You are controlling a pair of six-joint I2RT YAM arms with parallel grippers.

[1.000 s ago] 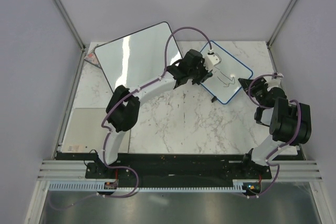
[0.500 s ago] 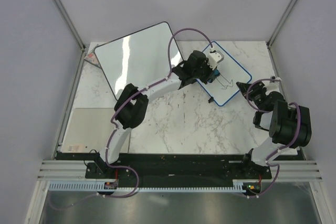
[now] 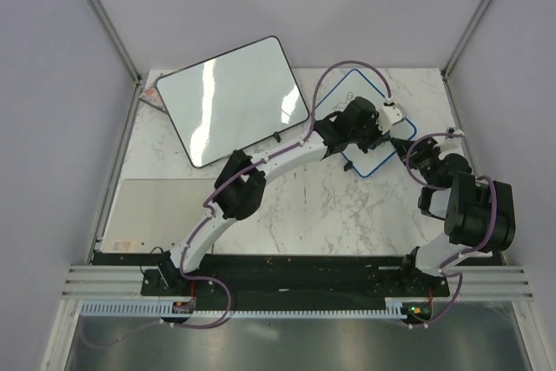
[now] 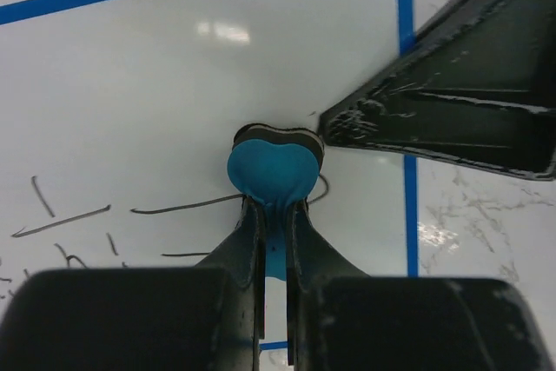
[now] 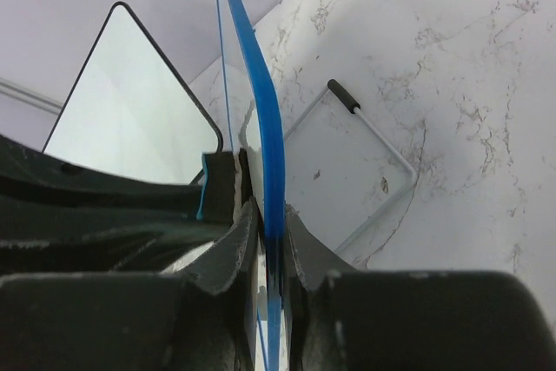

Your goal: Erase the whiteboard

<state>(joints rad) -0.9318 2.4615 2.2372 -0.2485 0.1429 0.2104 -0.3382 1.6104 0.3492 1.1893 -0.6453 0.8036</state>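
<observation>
**Whiteboard pinned at one edge while the eraser is pressed to it**

Whiteboard (image 3: 346, 97), the blue-framed one with rounded corners, is found on the far right part of the tabletop (image 3: 295, 206), just right of a larger black-framed board (image 3: 230, 97). Its right-hand edge is pinched between the right fingers (image 5: 269, 219), with the blue frame seen edge-on between them. This hold is judged to be there so that the board is not pushed along under the rubbing.

A blue heart-shaped eraser (image 4: 271, 171) is gripped by its thin tab between the left fingers (image 4: 274, 215), which are pressed almost together. Its dark felt face is laid flat against the white surface near the held edge, as a wiping pass requires. The left arm is stretched well across to reach it.

Dark scribbles (image 4: 74, 215) are seen left of the eraser, so the job is judged unfinished.

By count:
- two whiteboards, only one of them framed in blue
- one eraser
- two arms, with two fingers each
- several short pen strokes, too scattered to be numbered surely
</observation>
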